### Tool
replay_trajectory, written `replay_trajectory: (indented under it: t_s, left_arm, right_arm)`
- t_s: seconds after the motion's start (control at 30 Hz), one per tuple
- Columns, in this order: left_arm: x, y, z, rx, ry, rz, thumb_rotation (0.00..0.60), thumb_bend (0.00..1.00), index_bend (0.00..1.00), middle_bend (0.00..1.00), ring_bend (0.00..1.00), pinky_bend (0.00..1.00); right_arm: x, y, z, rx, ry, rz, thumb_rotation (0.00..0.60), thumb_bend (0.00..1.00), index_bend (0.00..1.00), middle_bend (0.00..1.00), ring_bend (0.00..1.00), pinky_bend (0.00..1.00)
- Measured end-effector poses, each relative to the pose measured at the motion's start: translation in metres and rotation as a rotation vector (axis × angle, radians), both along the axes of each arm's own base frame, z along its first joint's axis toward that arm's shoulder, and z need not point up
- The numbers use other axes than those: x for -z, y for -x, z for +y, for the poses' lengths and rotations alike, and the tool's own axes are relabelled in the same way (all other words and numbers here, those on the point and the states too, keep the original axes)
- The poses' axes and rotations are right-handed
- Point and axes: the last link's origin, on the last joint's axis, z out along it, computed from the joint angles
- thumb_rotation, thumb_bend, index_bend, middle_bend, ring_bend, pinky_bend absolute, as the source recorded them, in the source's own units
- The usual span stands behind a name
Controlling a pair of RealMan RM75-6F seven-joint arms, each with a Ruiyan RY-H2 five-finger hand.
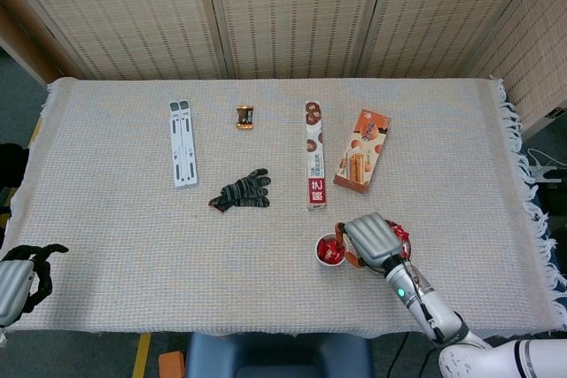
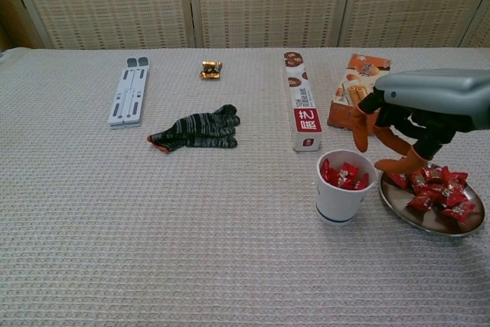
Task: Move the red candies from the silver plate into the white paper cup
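Note:
The white paper cup stands left of the silver plate and holds several red candies. More red candies lie heaped on the plate. My right hand hovers above the gap between cup and plate, its orange fingertips spread apart with nothing between them. In the head view the right hand covers most of the plate, beside the cup. My left hand hovers at the table's near left corner, holding nothing, fingers loosely apart.
Behind the cup lie a long red-and-white box and an orange biscuit box. A striped dark glove, a grey folding stand and a small wrapped sweet sit further left.

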Motion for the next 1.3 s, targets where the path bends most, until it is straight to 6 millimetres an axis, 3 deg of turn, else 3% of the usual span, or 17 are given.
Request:
replay_trajectory:
  t_s: [0.27,0.53,0.83,1.3]
  left_arm:
    - [0.0,0.0,0.0,0.001,0.002,0.0,0.6,0.64,0.31,0.4,0.31,0.24]
    - [0.0,-0.001,0.0,0.0,0.001,-0.001,0.6,0.64,0.31,0.4,0.31,0.24]
    - [0.0,0.0,0.0,-0.001,0.0,-0.001,0.6,0.64,0.31,0.4,0.31,0.24]
    - [-0.001,0.0,0.0,-0.003,-0.003,-0.002,0.6,0.64,0.31,0.4,0.31,0.24]
  right_arm:
    - [-0.011,0.008,0.0,0.015,0.021,0.004,0.6,0.17,0.43,0.77,0.81,1.0]
    - [-0.016,0.036,0.001,0.048,0.059,0.13,0.6,0.17,0.42,0.77,0.81,1.0]
    - [0.001,0.074,0.001,0.131,0.022,0.235,0.6,0.17,0.42,0.77,0.81,1.0]
    - [0.021,0.092,-0.004,0.166,-0.005,0.293,0.6,0.17,0.41,0.77,0.81,1.0]
